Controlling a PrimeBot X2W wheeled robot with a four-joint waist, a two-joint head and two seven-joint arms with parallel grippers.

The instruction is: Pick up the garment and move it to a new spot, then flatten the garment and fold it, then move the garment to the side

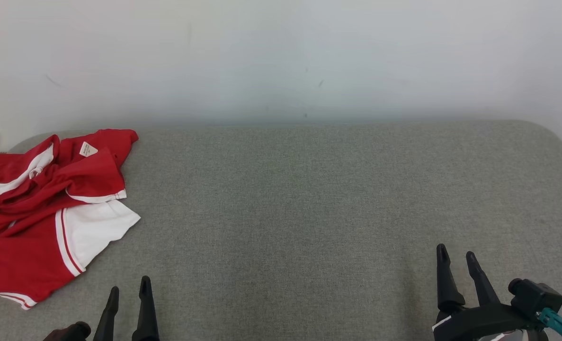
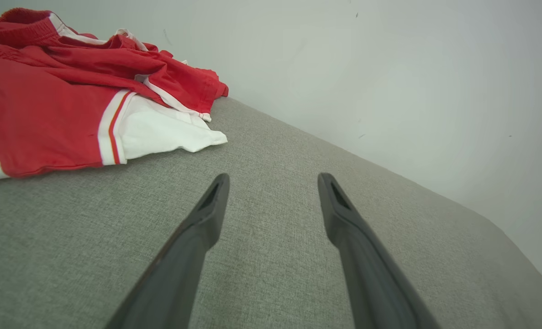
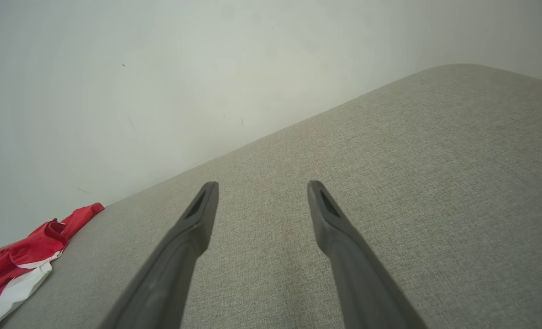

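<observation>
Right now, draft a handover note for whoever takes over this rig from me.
The garment, red and white, lies crumpled at the left end of the grey surface.
The left gripper is open and empty, near the garment, not touching it.
The right gripper is open and empty, far off at the right.
Done: nothing yet.
Left: pick up, move, flatten, fold, set aside.

Even, soft, bright light, faint shadows, no glare, sharp focus, wide-angle stretching at wrist-view edges
</observation>
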